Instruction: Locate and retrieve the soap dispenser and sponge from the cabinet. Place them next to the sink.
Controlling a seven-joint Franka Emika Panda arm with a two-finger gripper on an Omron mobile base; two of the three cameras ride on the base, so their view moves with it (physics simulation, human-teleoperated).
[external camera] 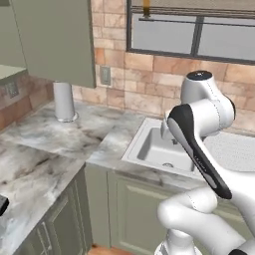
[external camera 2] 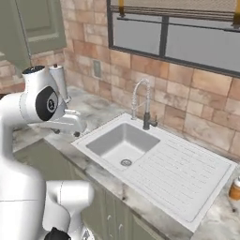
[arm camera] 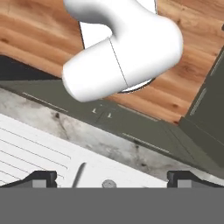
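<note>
- Below the window, I see the sink [external camera 2: 159, 164] set into the marble counter [external camera: 45, 149], with its chrome spring-coil faucet [external camera 2: 140, 101] at the back rim.
- At the right edge of the right base view, I read the soap dispenser [external camera 2: 235, 188] standing on the counter just beside the drainboard.
- Upper left, the cabinet [external camera: 55, 37] hangs with its door open; a white canister [external camera: 64, 101] stands beneath it.
- I see the end effector [arm camera: 112, 177] with fingertips spread wide, empty, over the sink's front edge.
</note>
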